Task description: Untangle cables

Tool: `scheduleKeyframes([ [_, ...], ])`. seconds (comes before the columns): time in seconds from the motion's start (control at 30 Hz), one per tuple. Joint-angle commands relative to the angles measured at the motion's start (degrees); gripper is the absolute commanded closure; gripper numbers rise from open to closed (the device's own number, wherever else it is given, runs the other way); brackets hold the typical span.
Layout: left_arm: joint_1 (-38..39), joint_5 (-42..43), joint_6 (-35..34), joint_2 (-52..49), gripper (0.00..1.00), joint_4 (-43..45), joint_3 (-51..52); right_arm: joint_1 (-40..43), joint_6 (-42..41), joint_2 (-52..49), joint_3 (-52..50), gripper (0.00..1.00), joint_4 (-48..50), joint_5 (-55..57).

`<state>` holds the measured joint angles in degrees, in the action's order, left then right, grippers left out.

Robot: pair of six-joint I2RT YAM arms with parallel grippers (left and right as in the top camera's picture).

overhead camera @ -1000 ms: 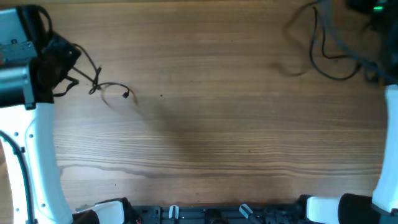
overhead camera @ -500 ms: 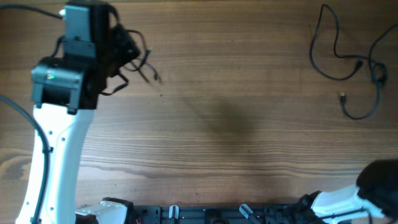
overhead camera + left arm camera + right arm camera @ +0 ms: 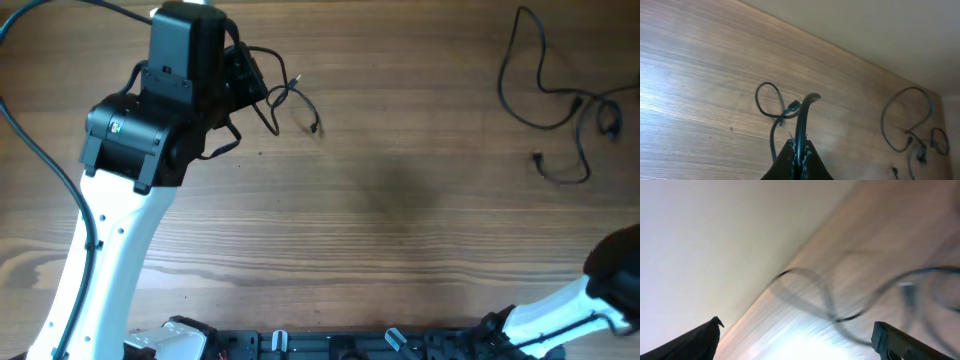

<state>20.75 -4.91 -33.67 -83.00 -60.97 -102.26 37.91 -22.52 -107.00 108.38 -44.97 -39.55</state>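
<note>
My left gripper point(image 3: 252, 84) is shut on one thin black cable point(image 3: 290, 101) at the table's back left. The cable's short loop and plug trail to the right of the gripper. In the left wrist view the jaws point(image 3: 800, 153) pinch that cable point(image 3: 801, 117), and its loop point(image 3: 765, 100) hangs over the wood. Other loose cables point(image 3: 545, 85) lie at the back right, also seen from the left wrist as cables point(image 3: 902, 125). My right gripper point(image 3: 800, 337) is open, its fingers point(image 3: 890, 341) far apart with nothing between them; blurred cables point(image 3: 812, 292) lie beyond.
The left arm point(image 3: 130, 150) reaches from the front left across the wooden table point(image 3: 400, 220). The right arm point(image 3: 600, 290) sits low at the front right corner. A black rail point(image 3: 330, 343) runs along the front edge.
The left arm has swung right, carrying its cable towards the middle. The right arm has pulled back to the front right, its gripper has opened, and the right-hand cables lie loose on the table.
</note>
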Motion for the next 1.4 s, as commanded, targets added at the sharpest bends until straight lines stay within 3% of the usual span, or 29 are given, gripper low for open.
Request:
scheduleKeyframes([
  [0.0,-0.37,12.70,0.50,-0.28,0.96,1.86,-0.50,-6.47,13.73,5.09,0.70,0.00,-3.56,-18.97],
  [0.1,-3.04,29.20,1.97,-0.28,0.96,4.85,-0.50,-13.42,24.35,5.22,0.68,0.00,-8.70,-24.44],
  [0.2,-7.87,40.24,1.99,-0.26,0.96,5.70,-0.50,-22.60,33.90,5.22,0.68,0.00,-12.55,-24.39],
  [0.43,-18.36,62.73,1.95,-0.26,0.96,6.14,-0.50,-39.21,43.54,5.22,0.68,0.00,-13.16,-23.45],
  [0.77,-21.03,71.17,1.27,-0.26,0.96,6.12,-0.50,-54.62,53.05,5.22,0.68,0.08,-12.15,-23.85],
  [0.93,-20.96,72.87,1.09,-0.26,0.96,5.92,-0.50,-57.46,50.60,5.22,0.68,0.23,-5.46,-23.23],
  [1.03,-20.96,72.87,1.09,-0.26,0.96,5.68,-0.50,-57.55,44.78,5.22,0.68,0.39,-0.94,-22.51],
  [1.07,-20.96,72.85,1.11,-0.26,0.96,5.68,-0.50,-57.55,42.80,5.22,0.68,0.47,0.00,-21.16],
  [1.13,-20.98,72.81,1.16,-0.26,0.96,5.70,-0.50,-57.55,39.67,5.22,0.68,0.83,0.81,-18.58],
  [1.17,-20.98,72.78,1.16,-0.26,0.96,5.70,-0.50,-57.55,38.32,5.22,0.68,0.93,0.85,-17.57],
  [1.23,-20.98,72.02,1.20,-0.26,0.95,5.70,-0.50,-57.55,35.63,5.22,0.68,0.96,0.83,-15.50],
  [1.27,-20.98,71.23,1.38,-0.26,0.88,5.70,-0.50,-57.55,34.47,5.22,0.68,0.96,0.90,-14.73],
  [1.3,-20.98,69.11,1.36,-0.26,0.61,5.70,-0.50,-57.55,30.88,5.22,0.68,0.96,1.60,-12.15],
  [1.37,-20.98,65.09,1.36,-0.26,0.43,5.68,-0.50,-57.27,25.79,5.25,0.70,0.96,2.40,-7.02],
])
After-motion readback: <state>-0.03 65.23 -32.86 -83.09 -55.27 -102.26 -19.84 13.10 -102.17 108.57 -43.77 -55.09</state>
